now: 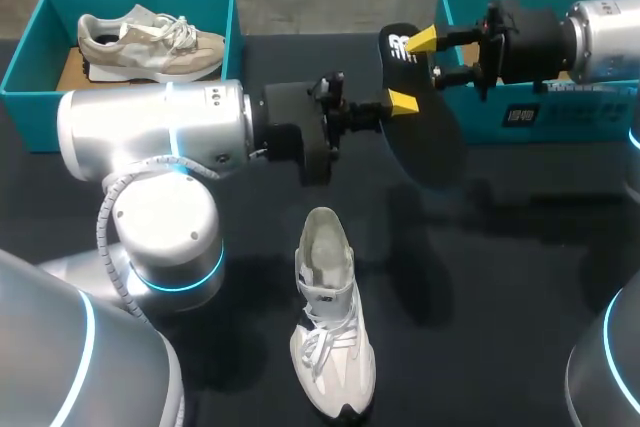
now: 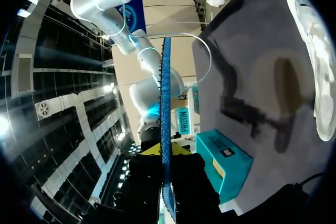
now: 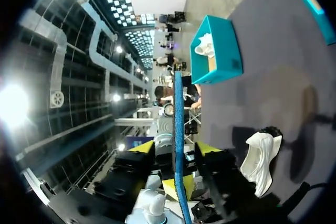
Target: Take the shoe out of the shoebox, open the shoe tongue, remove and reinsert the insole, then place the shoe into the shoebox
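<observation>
We hold the insole [image 1: 420,132] aloft, left hand [image 1: 402,104] pinching it and right hand [image 1: 436,57] opening around it. The shoe [image 1: 330,317] lies on the surface [image 1: 520,247] below, nearer the left hand, with its opening towards the insole.

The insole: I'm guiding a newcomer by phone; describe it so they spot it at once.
Over the black table, the left gripper and right gripper meet in mid-air. The insole is the flat dark oval that the left one grips, unlike the white shoe standing below.
</observation>
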`<action>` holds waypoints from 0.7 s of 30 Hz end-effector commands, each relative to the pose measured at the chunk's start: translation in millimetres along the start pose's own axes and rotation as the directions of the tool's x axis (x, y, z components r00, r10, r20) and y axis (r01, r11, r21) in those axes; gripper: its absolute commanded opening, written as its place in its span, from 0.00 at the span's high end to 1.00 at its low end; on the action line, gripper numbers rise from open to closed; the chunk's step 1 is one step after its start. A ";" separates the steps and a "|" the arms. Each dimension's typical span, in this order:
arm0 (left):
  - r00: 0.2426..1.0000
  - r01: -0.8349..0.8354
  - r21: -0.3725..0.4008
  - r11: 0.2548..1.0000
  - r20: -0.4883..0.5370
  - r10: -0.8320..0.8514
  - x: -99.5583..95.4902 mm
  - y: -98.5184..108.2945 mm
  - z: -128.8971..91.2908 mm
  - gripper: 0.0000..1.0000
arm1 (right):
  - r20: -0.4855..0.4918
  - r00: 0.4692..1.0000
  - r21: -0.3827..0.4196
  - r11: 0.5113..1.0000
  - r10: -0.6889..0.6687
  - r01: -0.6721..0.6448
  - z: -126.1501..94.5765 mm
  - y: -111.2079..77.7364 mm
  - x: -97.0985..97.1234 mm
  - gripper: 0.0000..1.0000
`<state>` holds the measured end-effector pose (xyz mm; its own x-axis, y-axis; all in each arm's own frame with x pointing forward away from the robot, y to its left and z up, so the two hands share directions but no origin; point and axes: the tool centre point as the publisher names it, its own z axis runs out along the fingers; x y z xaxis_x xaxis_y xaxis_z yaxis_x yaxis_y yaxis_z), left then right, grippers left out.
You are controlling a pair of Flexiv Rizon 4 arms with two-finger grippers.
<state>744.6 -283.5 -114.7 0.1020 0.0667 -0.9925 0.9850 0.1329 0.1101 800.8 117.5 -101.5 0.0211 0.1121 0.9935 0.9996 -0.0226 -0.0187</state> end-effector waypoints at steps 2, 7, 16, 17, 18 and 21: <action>1.000 -0.002 0.015 1.000 -0.008 0.002 10.2 1.9 -16.2 1.00 | 0.016 1.000 -0.022 1.000 -0.006 0.006 -4.5 -9.3 -1.0 0.00; 1.000 -0.006 0.014 1.000 -0.010 0.006 20.1 7.7 -30.1 1.00 | 0.037 0.999 -0.025 0.999 -0.021 0.022 -8.3 -15.7 -2.6 0.00; 0.999 -0.035 0.002 0.999 -0.009 0.035 34.9 12.1 -55.8 1.00 | 0.044 0.999 -0.019 1.000 -0.017 0.018 -8.1 -26.0 -8.4 0.00; 0.999 -0.037 0.001 0.999 -0.010 0.037 36.0 12.5 -58.8 1.00 | 0.044 0.999 -0.017 1.000 -0.017 0.018 -7.8 -27.2 -8.7 0.00; 0.999 -0.038 0.000 0.999 -0.010 0.038 37.2 12.9 -61.9 1.00 | 0.044 0.999 -0.013 1.000 -0.017 0.018 -7.4 -28.6 -9.2 0.00; 0.999 -0.043 -0.002 0.999 -0.009 0.043 40.2 14.1 -71.1 1.00 | 0.044 0.999 -0.006 1.000 -0.021 0.021 -7.1 -32.4 -10.9 0.00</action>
<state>758.8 -225.8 -148.3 0.1402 0.0842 -0.9865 0.9790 0.1372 0.1508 771.3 111.1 -109.7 0.0016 0.1565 0.9877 0.9997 -0.0248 0.0023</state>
